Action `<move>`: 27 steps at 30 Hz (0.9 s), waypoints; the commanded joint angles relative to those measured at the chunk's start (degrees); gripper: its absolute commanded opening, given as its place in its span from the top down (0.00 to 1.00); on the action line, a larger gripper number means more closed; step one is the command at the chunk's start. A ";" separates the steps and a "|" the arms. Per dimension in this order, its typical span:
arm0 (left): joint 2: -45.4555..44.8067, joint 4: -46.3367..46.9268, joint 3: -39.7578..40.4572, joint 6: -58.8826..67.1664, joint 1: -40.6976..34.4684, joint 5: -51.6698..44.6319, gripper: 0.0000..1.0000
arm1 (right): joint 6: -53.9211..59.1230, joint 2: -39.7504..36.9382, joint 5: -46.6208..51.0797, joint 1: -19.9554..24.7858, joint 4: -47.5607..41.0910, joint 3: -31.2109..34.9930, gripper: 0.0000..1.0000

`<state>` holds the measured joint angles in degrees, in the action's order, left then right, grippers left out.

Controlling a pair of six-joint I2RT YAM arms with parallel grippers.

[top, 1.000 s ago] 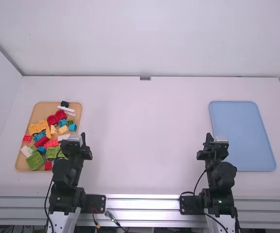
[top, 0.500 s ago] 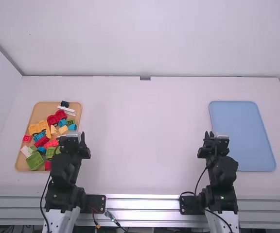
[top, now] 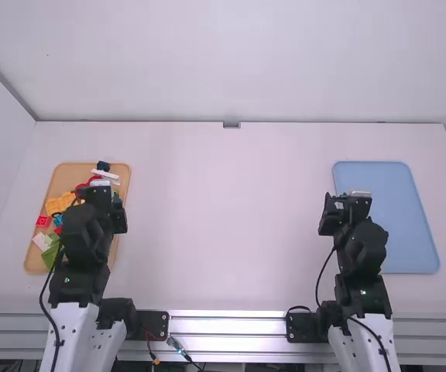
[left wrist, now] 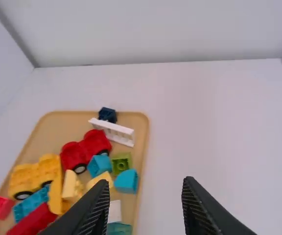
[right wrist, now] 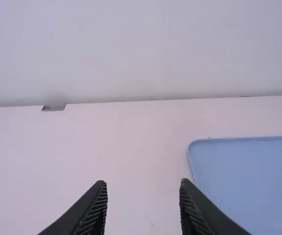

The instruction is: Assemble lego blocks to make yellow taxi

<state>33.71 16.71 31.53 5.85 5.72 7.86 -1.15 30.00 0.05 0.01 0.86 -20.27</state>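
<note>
My left gripper is over the right part of the wooden tray, hiding some blocks. In the left wrist view this gripper is open with nothing between its fingers. A yellow wheeled base, a red wheeled base, an orange-yellow piece, pale yellow blocks, and blue, green, white and red blocks lie in the tray. My right gripper is above the table at the blue tray's left edge. Seen from its own wrist, the right gripper stands open and holds nothing.
A blue tray lies flat at the table's right side, with no blocks on it. The white table stretches between the two trays. Walls rise behind the table and along its left side.
The left arm has moved forward and left, from the tray's near right side to over its blocks. The right arm has shifted slightly forward.
</note>
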 commanded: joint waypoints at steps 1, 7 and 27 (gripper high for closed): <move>5.06 1.03 4.77 2.97 1.13 4.27 0.56 | -1.46 3.67 -0.05 -0.06 0.49 -4.45 0.55; 17.21 1.31 14.27 11.51 4.22 6.10 0.44 | -2.26 12.45 -0.10 -0.02 0.64 -10.81 0.44; 60.01 29.68 66.99 43.35 25.15 -9.60 0.10 | -4.48 37.65 -0.21 -0.06 1.49 -29.07 0.10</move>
<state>88.86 44.12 92.60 42.17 28.99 0.36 -4.99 66.26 -0.25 0.01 2.11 -46.48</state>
